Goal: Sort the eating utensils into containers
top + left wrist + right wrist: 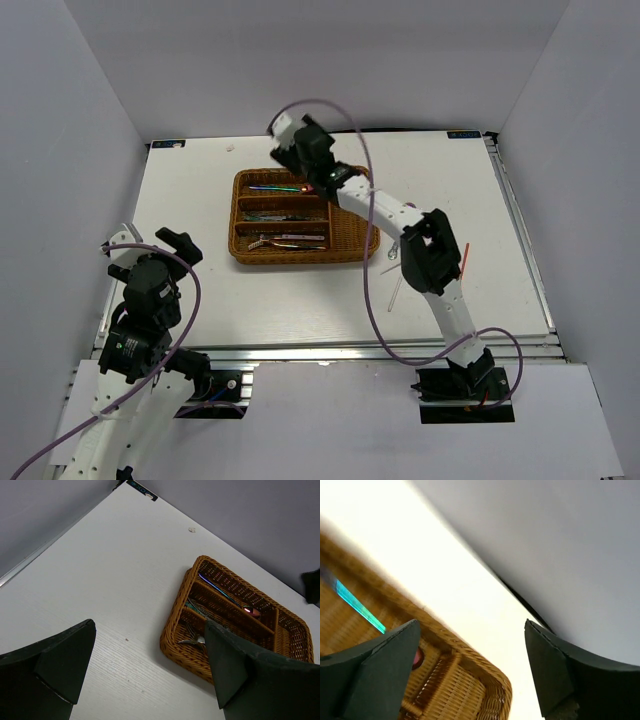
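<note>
Roughly centred on the desk, toward its far half, sits the tray. The desk is white, w/ faint grain and a tiny dark speck in the left wrist view. Plain pale grey walls box it in at the far side, left and right. Metal rails run along the right and near edges, and a small blue-marked strip sits at the far left corner.

The tray's far slot holds an iridescent spoon w/ a red bowl at its right end. The mid slot has more metal pieces and the near slot some silvery ones; they are too small to name.

On the bare desk right of the tray lie a red chopstick, a white chopstick and a small silvery piece beside the right arm.

That arm reaches over the tray's far right corner. The right jaws are wide w/ nothing between; its fingers hang above the wicker rim, though that view is blurred. The left arm is at the near left edge, well apart from the tray. The left jaws are also wide and empty, w/ fingers over bare desk.
</note>
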Tool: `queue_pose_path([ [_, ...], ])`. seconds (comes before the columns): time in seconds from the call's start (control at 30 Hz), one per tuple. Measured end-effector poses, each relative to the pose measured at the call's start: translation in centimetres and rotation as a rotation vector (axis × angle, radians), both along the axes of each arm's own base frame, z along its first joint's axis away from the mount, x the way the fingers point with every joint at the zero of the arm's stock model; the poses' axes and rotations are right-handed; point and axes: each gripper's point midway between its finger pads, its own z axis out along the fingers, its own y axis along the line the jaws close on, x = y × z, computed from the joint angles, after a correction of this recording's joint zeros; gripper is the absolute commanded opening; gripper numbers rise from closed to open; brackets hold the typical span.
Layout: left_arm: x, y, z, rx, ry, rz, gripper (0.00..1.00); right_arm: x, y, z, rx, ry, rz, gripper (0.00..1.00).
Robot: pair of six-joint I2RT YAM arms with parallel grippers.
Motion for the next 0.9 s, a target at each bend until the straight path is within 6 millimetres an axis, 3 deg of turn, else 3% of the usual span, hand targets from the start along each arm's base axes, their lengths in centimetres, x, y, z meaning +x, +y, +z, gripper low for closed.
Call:
queue_pose_path([
  [0.13, 0.0, 0.0, 0.0, 0.000, 0.000, 0.000, 0.98, -0.7, -5.3, 7.8, 0.378, 0.080, -0.236, 0.89],
  [0.23, 0.0, 0.0, 0.0, 0.000, 0.001, 0.000, 0.98, -1.4, -13.2, 11.2, 0.648, 0.157, -0.398, 0.89],
  [0.33, 0.1, 0.0, -0.1, 0.002, 0.006, 0.000, 0.98, -1.7, -22.2, 10.7, 0.813, 0.208, -0.598, 0.89],
  [0.37, 0.1, -0.1, -0.2, 0.003, 0.009, 0.000, 0.98, -1.7, -25.2, 9.6, 0.850, 0.226, -0.678, 0.89],
  [0.43, 0.3, -0.1, -0.4, 0.006, 0.018, 0.000, 0.98, -1.8, -28.6, 6.4, 0.872, 0.279, -0.797, 0.89],
  [0.5, 0.4, -0.1, -0.5, 0.009, 0.026, 0.000, 0.98, -2.5, -29.4, 1.9, 0.842, 0.370, -0.878, 0.89],
  [0.6, 0.5, -0.2, -0.6, 0.010, 0.031, 0.000, 0.98, -4.1, -28.4, -4.5, 0.761, 0.512, -0.941, 0.75],
  [0.67, 0.5, -0.1, -0.6, 0.011, 0.032, 0.001, 0.98, -5.2, -27.8, -7.4, 0.718, 0.582, -0.959, 0.69],
  [0.73, 0.5, -0.1, -0.6, 0.011, 0.033, 0.003, 0.98, -6.2, -27.2, -9.2, 0.695, 0.630, -0.969, 0.63],
  [0.9, 0.6, -0.1, -0.7, 0.013, 0.037, 0.005, 0.98, -7.4, -27.3, -11.4, 0.692, 0.669, -0.995, 0.58],
])
